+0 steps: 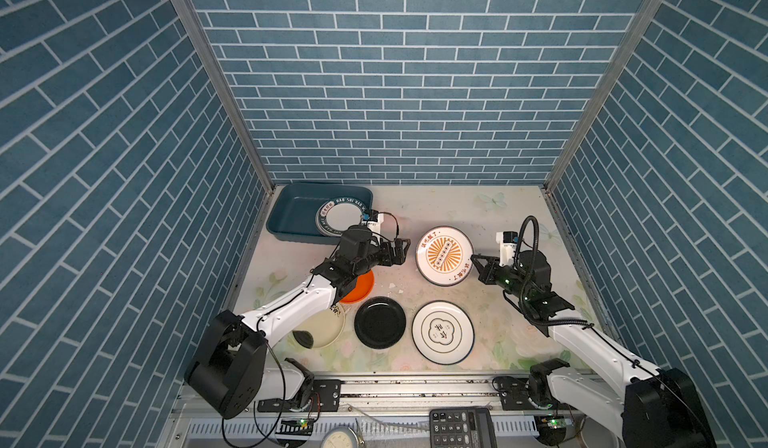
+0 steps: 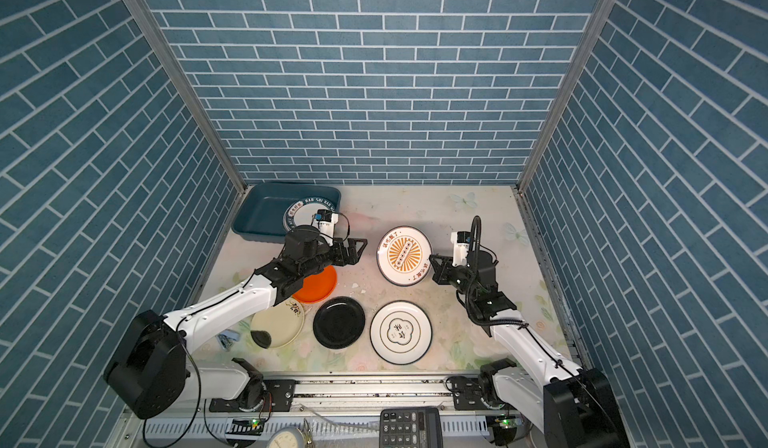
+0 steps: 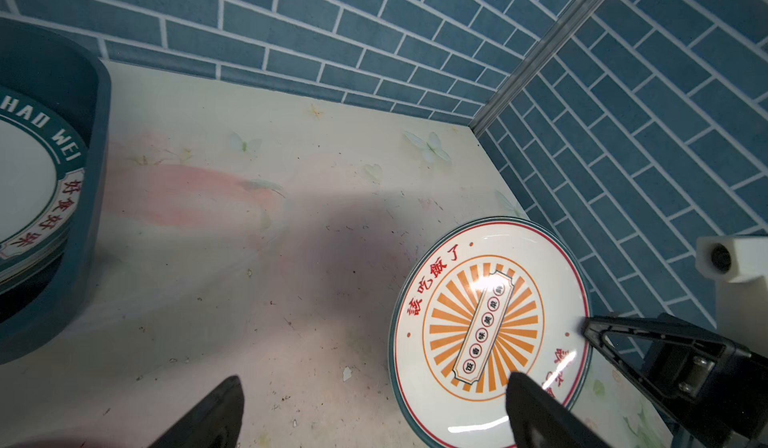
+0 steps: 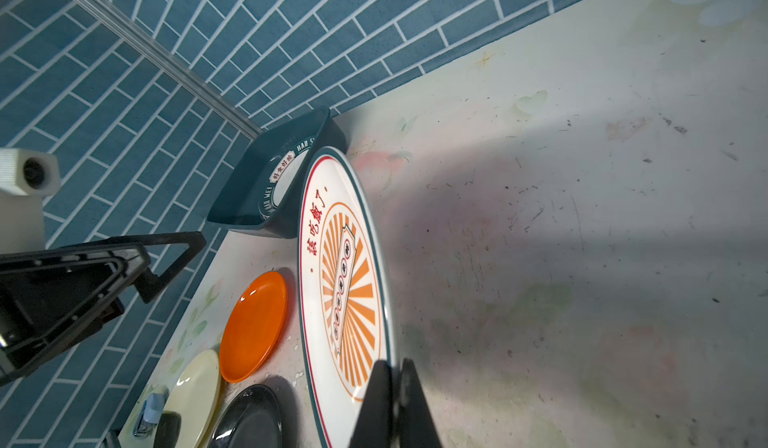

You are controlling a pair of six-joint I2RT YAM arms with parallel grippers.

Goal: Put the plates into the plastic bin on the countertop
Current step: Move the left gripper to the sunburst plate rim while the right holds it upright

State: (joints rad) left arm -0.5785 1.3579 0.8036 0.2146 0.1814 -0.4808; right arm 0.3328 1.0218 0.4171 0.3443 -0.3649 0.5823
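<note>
Your right gripper [image 1: 474,258] pinches the sunburst plate [image 1: 444,254] at its rim; your left gripper [image 1: 402,251], spread wide, hangs just beside it.

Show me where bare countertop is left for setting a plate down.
Bare: the back countertop strip between plastic bin and right wall, behind the sunburst plate. Crowded: front row, orange plate, cream plate, black plate, teal-rimmed plate.

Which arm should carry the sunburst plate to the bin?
Right, probably. The right fingers are shut on the rim of the sunburst plate. The left fingers are open, hold nothing and are apart from it, though they are nearer the bin.
</note>
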